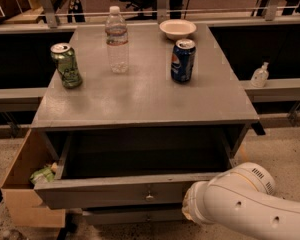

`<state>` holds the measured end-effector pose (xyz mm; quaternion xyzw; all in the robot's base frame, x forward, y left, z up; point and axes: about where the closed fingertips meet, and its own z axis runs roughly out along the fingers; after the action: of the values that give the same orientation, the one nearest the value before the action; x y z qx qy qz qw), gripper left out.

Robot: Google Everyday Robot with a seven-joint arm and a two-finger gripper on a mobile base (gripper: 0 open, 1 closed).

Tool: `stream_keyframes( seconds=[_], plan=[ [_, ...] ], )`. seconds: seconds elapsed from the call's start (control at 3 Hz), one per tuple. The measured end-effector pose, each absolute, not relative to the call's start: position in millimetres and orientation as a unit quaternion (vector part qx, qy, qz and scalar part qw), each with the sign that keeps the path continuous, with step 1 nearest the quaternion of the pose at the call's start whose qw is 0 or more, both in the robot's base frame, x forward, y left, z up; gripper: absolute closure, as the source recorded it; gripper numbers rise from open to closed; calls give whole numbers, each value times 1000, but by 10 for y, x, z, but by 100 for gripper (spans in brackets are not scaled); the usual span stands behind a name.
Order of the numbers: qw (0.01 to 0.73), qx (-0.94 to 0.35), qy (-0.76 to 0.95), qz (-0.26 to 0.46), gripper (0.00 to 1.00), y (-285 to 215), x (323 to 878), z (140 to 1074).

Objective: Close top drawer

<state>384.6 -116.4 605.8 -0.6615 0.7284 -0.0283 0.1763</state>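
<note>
The top drawer [115,190] of the grey cabinet stands pulled far out toward me, its dark inside open to view and looking bare. Its flat front has a small metal knob [149,196] in the middle. A slimmer drawer front [135,215] shows just below it. My white arm [240,204] comes in from the bottom right, its end against the right part of the drawer front. The gripper itself is hidden behind the arm's end.
On the cabinet top [145,94] stand a green can [66,65], a water bottle [117,40], a blue Pepsi can [183,60] and a white bowl [177,29]. A tan cardboard box [25,184] with a green packet sits at the left. A small bottle [260,75] stands on the right ledge.
</note>
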Motion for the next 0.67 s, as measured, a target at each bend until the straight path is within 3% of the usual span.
stream_keyframes(
  seconds=[0.67],
  plan=[
    [189, -677, 710, -46, 100, -1046, 4247, 6100]
  ],
)
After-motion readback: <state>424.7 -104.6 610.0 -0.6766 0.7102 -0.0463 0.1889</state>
